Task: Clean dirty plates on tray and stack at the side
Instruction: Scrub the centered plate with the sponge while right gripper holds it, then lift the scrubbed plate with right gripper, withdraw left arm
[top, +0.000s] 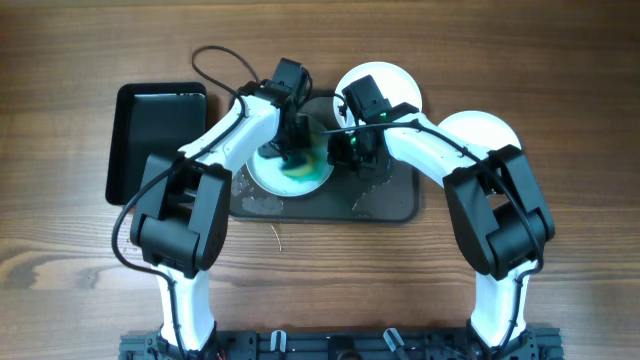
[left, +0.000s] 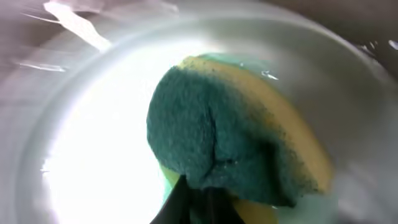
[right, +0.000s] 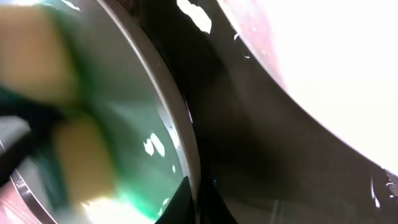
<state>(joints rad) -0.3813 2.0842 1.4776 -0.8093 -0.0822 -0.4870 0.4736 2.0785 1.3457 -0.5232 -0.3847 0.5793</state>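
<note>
White arms (top: 235, 130), bulky black joints (top: 185, 215)

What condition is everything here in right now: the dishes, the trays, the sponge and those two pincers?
Grey tray: wet, spattered.
Middle plate: smeared green, under the sponge.
Sponge: pressed on that plate.
Left pincer: shut on the sponge.
Right pincer: at that plate's rim, grip unclear.
Back plate: white, looks clean.
Right plate: white, looks clean, unstacked.
Black tray: glossy, nothing in it.

Sponge (left: 217, 137) on plate (top: 263, 175) on tray (top: 388, 202)
</note>
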